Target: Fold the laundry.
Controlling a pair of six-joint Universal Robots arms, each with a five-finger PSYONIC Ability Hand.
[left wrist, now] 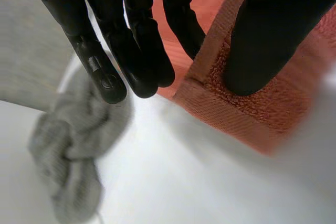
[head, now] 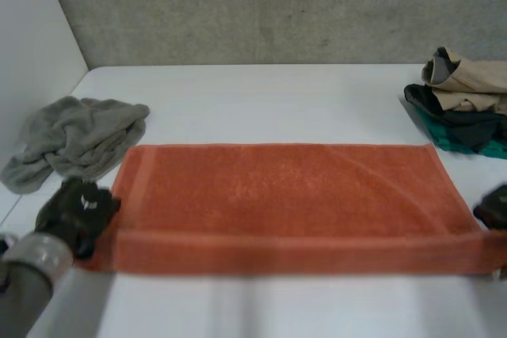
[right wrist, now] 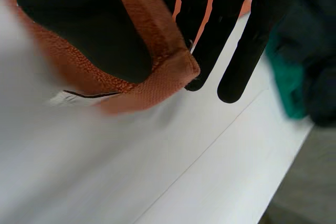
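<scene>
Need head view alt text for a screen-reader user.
An orange towel lies spread across a white table, the robot's left hand pinching its near left corner and the right hand its near right corner. A crumpled grey towel sits to the left, a pile of clothes at the far right.

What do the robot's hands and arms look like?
Both are black, the left hand and the right hand, with long smooth fingers rounded at the tips. The left one has small white marks on its back. Its arm is grey with a silvery wrist band.
</scene>
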